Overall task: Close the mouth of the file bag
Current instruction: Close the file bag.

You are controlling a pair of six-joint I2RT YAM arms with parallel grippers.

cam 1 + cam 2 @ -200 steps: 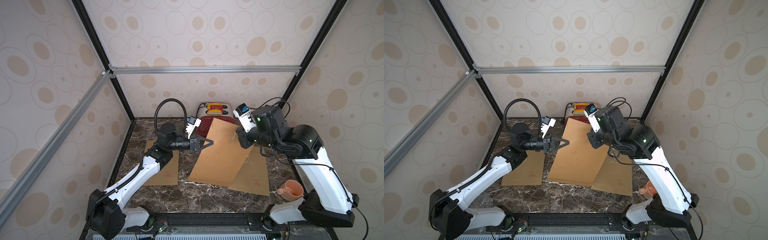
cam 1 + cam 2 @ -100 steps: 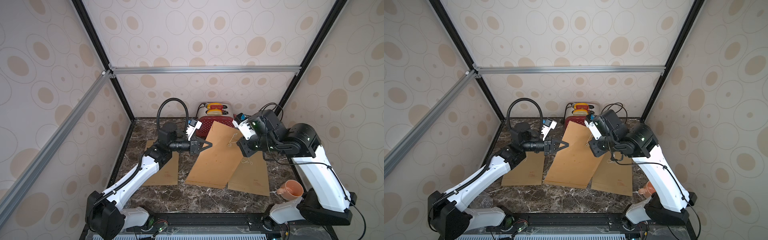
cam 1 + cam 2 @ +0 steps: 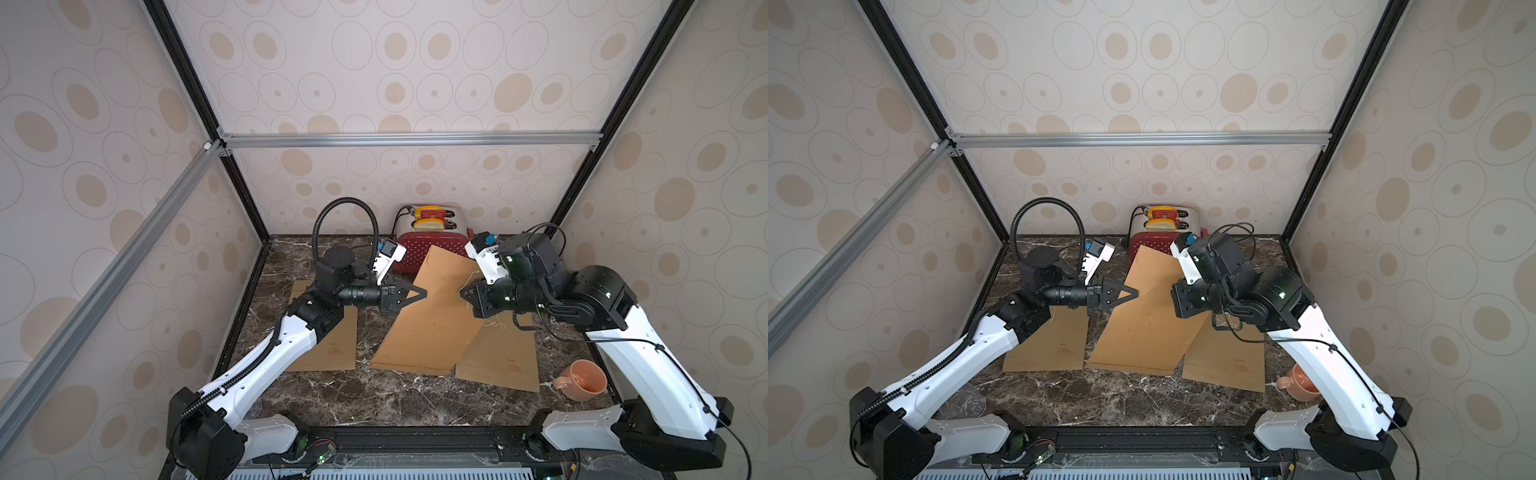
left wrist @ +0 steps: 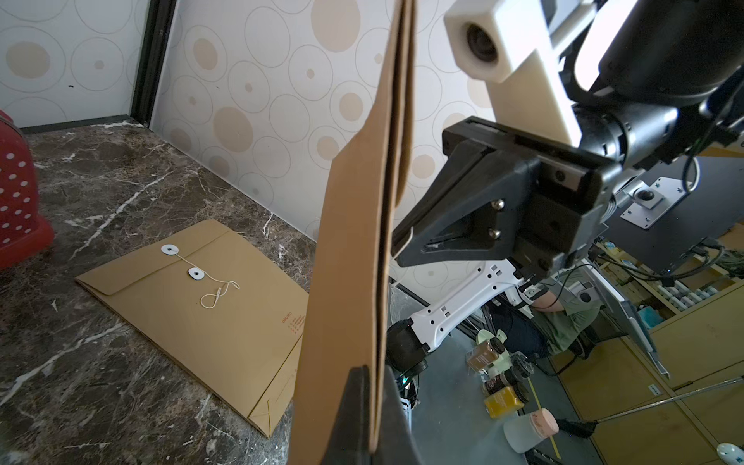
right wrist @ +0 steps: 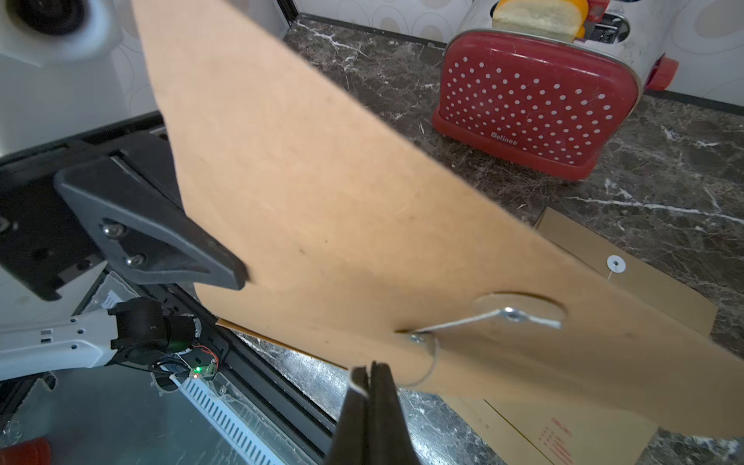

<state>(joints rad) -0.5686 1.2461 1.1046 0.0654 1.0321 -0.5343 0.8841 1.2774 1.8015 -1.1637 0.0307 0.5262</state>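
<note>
The brown kraft-paper file bag [image 3: 432,316] stands tilted in mid-scene between the two arms, its far corner covering part of the red white-dotted toaster [image 3: 409,250]. Whether its lower edge touches the dark marble surface [image 3: 374,395] cannot be told. The left pincer [image 3: 420,293] is clamped tight on the bag's side edge, the paper pinched between the fingertips in the left wrist view. The right pincer [image 5: 372,386] is fully closed, and the thin white string [image 5: 463,322] seems caught at its tip, though the thread is too fine to be sure. The string runs from a round paper disc [image 5: 519,308] on the bag's face, which both top views hide. Two more brown envelopes lie flat, one [image 3: 336,345] under the left arm, one [image 3: 507,357] partly under the bag. A peach mug [image 3: 582,380] sits near the right arm's base.
</note>
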